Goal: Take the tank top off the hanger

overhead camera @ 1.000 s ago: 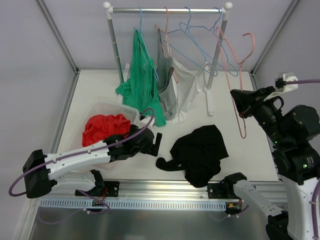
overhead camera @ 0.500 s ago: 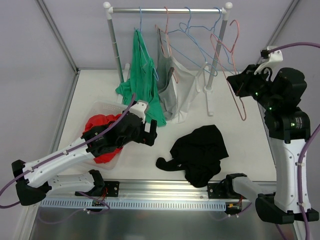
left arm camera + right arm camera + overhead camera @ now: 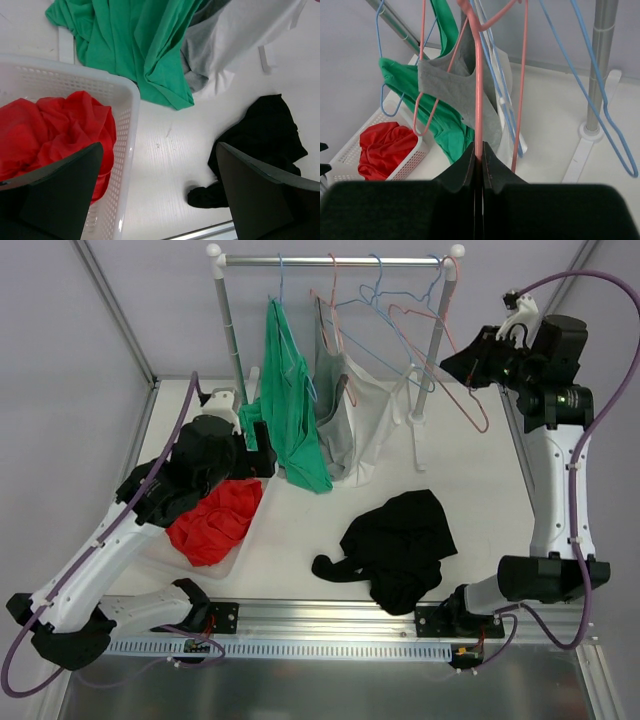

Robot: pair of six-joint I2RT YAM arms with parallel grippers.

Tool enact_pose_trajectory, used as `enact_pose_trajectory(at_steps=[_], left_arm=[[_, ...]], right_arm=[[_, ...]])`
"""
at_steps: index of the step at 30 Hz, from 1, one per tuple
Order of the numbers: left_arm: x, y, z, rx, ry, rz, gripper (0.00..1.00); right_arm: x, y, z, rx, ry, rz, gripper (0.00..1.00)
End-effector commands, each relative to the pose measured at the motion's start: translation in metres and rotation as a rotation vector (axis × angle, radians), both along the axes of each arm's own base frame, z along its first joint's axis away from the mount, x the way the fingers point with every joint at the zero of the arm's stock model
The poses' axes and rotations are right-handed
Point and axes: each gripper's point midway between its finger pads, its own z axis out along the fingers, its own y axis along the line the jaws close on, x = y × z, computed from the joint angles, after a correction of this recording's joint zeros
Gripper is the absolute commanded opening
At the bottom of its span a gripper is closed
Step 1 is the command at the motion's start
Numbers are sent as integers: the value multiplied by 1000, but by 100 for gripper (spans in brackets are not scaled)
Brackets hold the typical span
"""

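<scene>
Your right pincer [image 3: 479, 159] is pressed together on a thin pink hanger [image 3: 479, 100], held up by the right end of the rail [image 3: 335, 260]. Your left pincer [image 3: 160, 192] is spread wide with nothing in it, hovering over the basket [image 3: 125, 125] with the red garment [image 3: 55, 125], just beside the green tank top [image 3: 290, 410]. That one hangs from the rail, with a gray tank top [image 3: 335, 430] on another pink hanger next to it. A black garment [image 3: 400, 540] lies crumpled on the counter [image 3: 480, 520].
</scene>
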Motion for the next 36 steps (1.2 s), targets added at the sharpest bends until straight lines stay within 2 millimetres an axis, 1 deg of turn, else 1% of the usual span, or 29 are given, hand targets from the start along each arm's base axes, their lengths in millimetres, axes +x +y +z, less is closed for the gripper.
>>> enact_pose_trajectory(at_steps=[1, 2, 3, 4, 5, 6, 7, 8, 9, 10, 11, 12, 15, 17, 19, 21, 22, 23, 24, 26, 27, 28, 29, 30, 31, 32, 34, 35, 36], left_arm=[[-10, 29, 15, 43, -36, 36, 99], [-12, 33, 10, 62, -32, 35, 99], [-16, 40, 10, 82, -36, 39, 99], [-19, 43, 8, 90, -35, 39, 99], [-22, 45, 1, 105, -23, 27, 99], [-26, 45, -2, 111, -21, 5, 99], [-33, 48, -1, 97, -32, -11, 98], [-37, 48, -11, 105, -18, -29, 99], [-41, 49, -13, 115, -22, -51, 99], [-48, 51, -12, 104, -39, -72, 99], [-51, 53, -20, 120, -31, -80, 99], [-55, 58, -19, 124, -53, -87, 99], [-58, 69, -27, 133, -72, -47, 99], [-56, 71, -29, 102, -112, -22, 99], [-57, 68, -27, 52, -140, -26, 99], [-57, 58, -27, 14, -137, -68, 99], [-54, 61, -27, 10, -135, -55, 99], [-53, 61, -28, 6, -131, -50, 99], [-51, 57, -29, -6, -118, -67, 99], [-45, 60, -29, -30, -107, -43, 99], [-45, 53, -28, -65, -97, -76, 99], [-44, 51, -27, -81, -94, -89, 99], [-39, 54, -28, -92, -93, -76, 99], [-39, 50, -28, -104, -85, -106, 99], [-41, 39, -25, -133, -83, -172, 99], [-40, 36, -26, -139, -77, -189, 99], [-41, 24, -28, -155, -45, -256, 99], [-40, 20, -27, -161, -38, -277, 99], [-39, 17, -31, -161, -16, -291, 99]], right_arm=[[18, 2, 42, 0, -155, 33, 0], [23, 2, 49, -1, -169, 33, 0], [29, 3, 48, 4, -165, 35, 0], [36, 4, 46, 8, -157, 40, 0], [49, 4, 37, 7, -136, 31, 0], [52, 10, 43, -4, -158, 40, 0], [58, 10, 41, -11, -156, 32, 0], [69, 14, 33, -17, -143, 27, 0], [73, 17, 39, -15, -158, 24, 0], [79, 17, 38, -14, -156, 16, 0], [87, 17, 37, -11, -156, 0, 0], [98, 18, 33, -9, -149, -5, 0], [113, 24, 24, -5, -132, -3, 0], [125, 25, 12, -11, -109, -18, 0], [130, 30, -3, -14, -77, -8, 0], [130, 35, -13, -22, -57, 3, 0], [128, 36, -15, -28, -53, 1, 0], [128, 34, -28, -40, -27, -7, 0], [127, 35, -33, -42, -18, -9, 0], [123, 33, -45, -45, 1, -18, 0], [121, 32, -46, -45, 4, -21, 0], [120, 32, -49, -46, 7, -23, 0], [116, 31, -45, -45, -1, -26, 2], [114, 31, -47, -42, 6, -24, 4], [112, 31, -46, -39, 4, -22, 11], [109, 32, -43, -37, 0, -16, 26], [100, 32, -29, -30, -27, -16, 33], [95, 32, -24, -29, -35, -18, 46], [87, 30, -11, -22, -63, -22, 54]])
